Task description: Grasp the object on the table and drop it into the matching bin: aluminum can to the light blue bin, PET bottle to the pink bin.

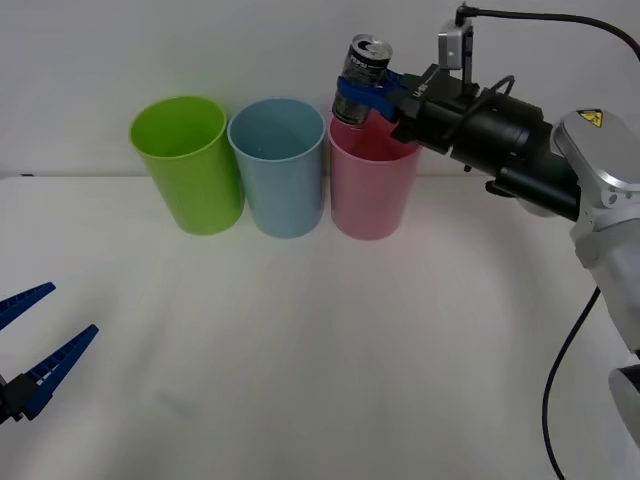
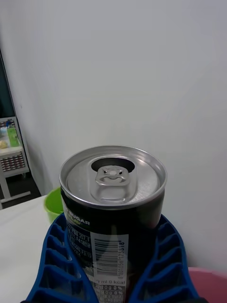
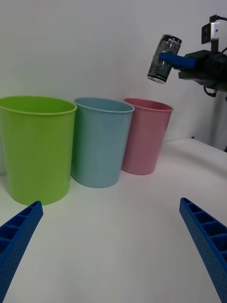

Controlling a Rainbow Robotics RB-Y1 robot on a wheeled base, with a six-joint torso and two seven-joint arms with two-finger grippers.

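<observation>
Can (image 1: pixel 365 70) sits clamped between the blue ribbed fingers of the right gripper (image 1: pixel 362 98), lifted clear of the table (image 1: pixel 320 350) and held in the air. In the front view it hangs above the pink bin (image 1: pixel 371 190), over that bin's left rim and close to the gap between it and the blue bin (image 1: pixel 279 165). The can leans a little, its silver top and pull tab tipped toward the arm. From the right wrist, the can (image 2: pixel 113 208) stands between the two fingers (image 2: pixel 56 265), which wrap its dark sides, barcode facing the camera; a slice of pink rim (image 2: pixel 208 279) shows low beside it and a bit of green bin (image 2: pixel 53 203) on the other side.

Three bins stand in a row at the back of the table, touching or nearly so: green bin (image 1: pixel 187 160) on the robot's left, blue in the middle, pink on the right.

The left gripper (image 1: pixel 30 350) is held up over the near left part of the table, well apart from the bins, its fingers spread wide with nothing between them. Its wrist view looks across the table at the green bin (image 3: pixel 35 147), blue bin (image 3: pixel 100 139) and pink bin (image 3: pixel 145 135), with the can (image 3: pixel 163 59) gripped high above the pink one by the right gripper (image 3: pixel 172 60)
</observation>
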